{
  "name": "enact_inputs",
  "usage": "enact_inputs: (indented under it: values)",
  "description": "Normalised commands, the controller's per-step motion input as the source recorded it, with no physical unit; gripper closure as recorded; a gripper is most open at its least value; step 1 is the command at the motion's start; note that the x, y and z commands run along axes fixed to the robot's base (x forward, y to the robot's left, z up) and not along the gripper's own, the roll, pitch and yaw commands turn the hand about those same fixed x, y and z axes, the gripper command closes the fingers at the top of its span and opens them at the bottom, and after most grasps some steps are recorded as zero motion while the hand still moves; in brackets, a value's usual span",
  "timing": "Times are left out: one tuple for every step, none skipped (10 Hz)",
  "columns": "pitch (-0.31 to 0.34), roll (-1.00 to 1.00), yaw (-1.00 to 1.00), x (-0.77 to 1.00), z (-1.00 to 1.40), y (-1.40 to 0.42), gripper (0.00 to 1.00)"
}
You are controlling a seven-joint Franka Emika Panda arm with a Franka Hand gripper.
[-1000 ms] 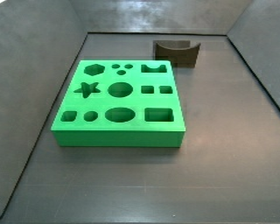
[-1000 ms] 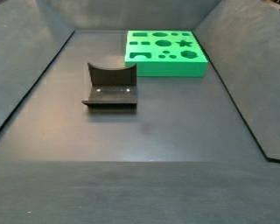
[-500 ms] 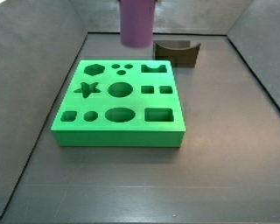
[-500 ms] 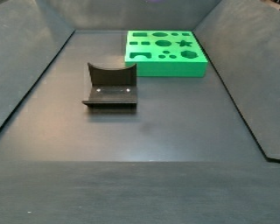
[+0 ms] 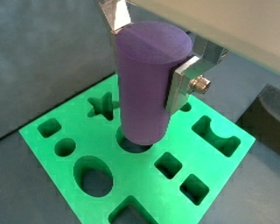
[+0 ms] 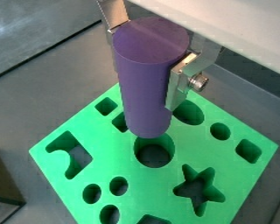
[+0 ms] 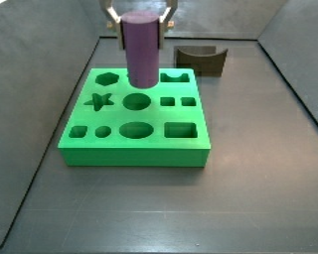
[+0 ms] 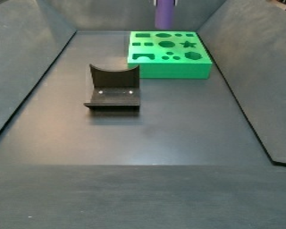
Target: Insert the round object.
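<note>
My gripper (image 7: pixel 139 15) is shut on the round object (image 7: pixel 142 50), a tall dull-purple cylinder held upright above the green block (image 7: pixel 136 117). In both wrist views the cylinder (image 5: pixel 146 83) (image 6: pixel 146 79) sits between the silver fingers (image 5: pixel 185 80) (image 6: pixel 185 79), its lower end hanging just above the block (image 5: pixel 130 166) (image 6: pixel 154 166) near the round middle hole (image 6: pixel 156 156). In a side view only the cylinder's lower end (image 8: pixel 164 12) shows above the block (image 8: pixel 171 52); the gripper is mostly out of frame there.
A dark brown notched block (image 7: pixel 202 60) (image 8: pixel 112 87) stands on the grey floor apart from the green block. Dark sloping walls enclose the floor. The green block has several other cutouts, including a star (image 7: pixel 99 100) and a hexagon.
The gripper with the purple cylinder has come down into view and now hangs lower, over the green block. At first neither was in view.
</note>
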Motion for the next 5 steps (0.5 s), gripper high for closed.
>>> enact_inputs:
  values:
    - [0.000, 0.04, 0.00, 0.00, -0.37, 0.04, 1.00]
    - [0.020, 0.19, 0.00, 0.00, -0.35, 0.00, 1.00]
    - [0.000, 0.38, 0.00, 0.00, -0.45, 0.00, 1.00]
    - [0.029, 0.38, 0.00, 0.00, -0.54, 0.00, 1.00]
    - [0.000, 0.27, 0.00, -0.06, -0.58, 0.03, 1.00]
